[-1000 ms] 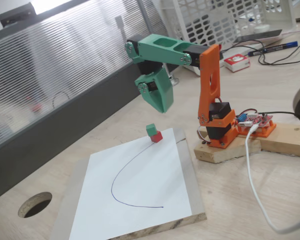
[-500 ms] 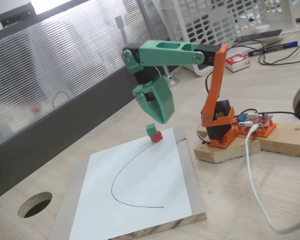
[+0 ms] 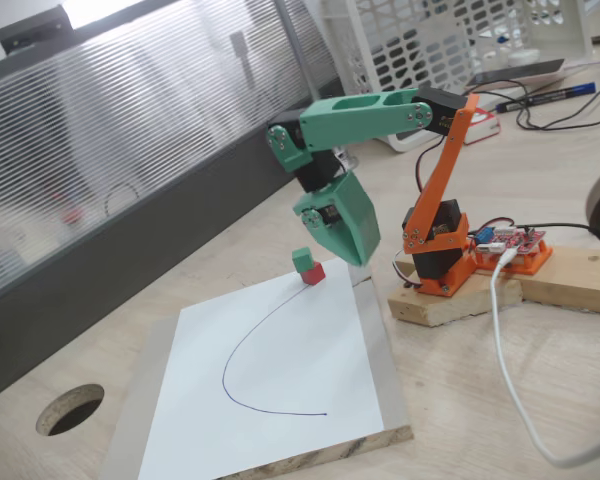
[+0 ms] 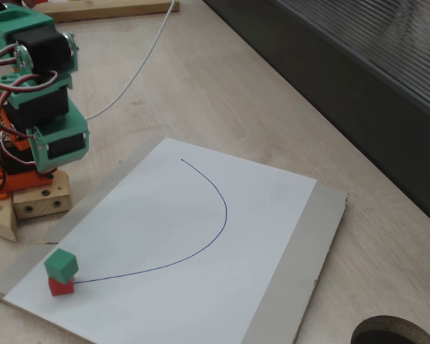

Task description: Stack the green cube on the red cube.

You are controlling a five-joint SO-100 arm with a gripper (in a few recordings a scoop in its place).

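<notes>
The green cube (image 3: 301, 259) rests on top of the red cube (image 3: 314, 274) at the far corner of the white paper, turned a little askew. The other fixed view shows the same stack, green cube (image 4: 61, 264) over red cube (image 4: 60, 287), at the end of the drawn line. My green gripper (image 3: 358, 258) hangs to the right of the stack, apart from it, pointing down. Its fingers look pressed together with nothing between them. In the other fixed view the gripper (image 4: 50, 159) is well above and behind the cubes.
The white paper (image 3: 280, 380) with a blue curved line lies on a wooden board (image 3: 380, 350). The arm's orange base (image 3: 442, 262) stands on a wood block at the right with a white cable (image 3: 505, 340). A round hole (image 3: 70, 408) is in the table at lower left.
The gripper has swung to the right and down, from above the cubes to beside them near the base. The stacked cubes have not moved.
</notes>
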